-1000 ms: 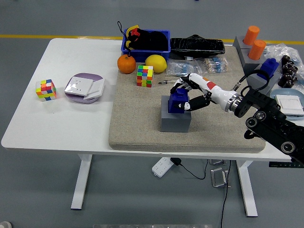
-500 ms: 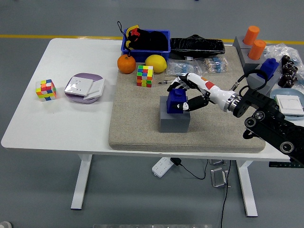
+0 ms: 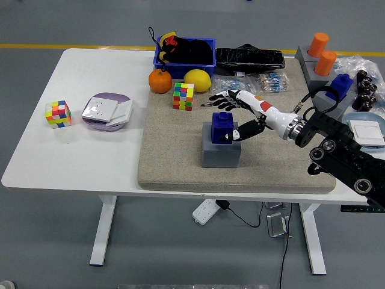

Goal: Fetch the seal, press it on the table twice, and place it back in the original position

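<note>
Grey floor and a yellow line behind the white table (image 3: pixel 90 150); a beige mat (image 3: pixel 174 150) covers its middle. The blue seal (image 3: pixel 222 127) sits upright on its grey block (image 3: pixel 221 153) at the mat's centre. My right hand (image 3: pixel 237 114) hovers just beside it, fingers (image 3: pixel 219 97) spread above and behind, thumb low at the seal's right side, holding nothing. I judge this the release: I want to lift clear straight up and back, without brushing the seal or tipping it off the block

Two puzzle cubes (image 3: pixel 184 96) (image 3: pixel 58 114), two blue seals (image 3: pixel 222 127) (image 3: pixel 341 83), two orange cylinders (image 3: pixel 319 44) (image 3: pixel 325 62), one orange (image 3: pixel 160 81), one lemon (image 3: pixel 197 80)
</note>
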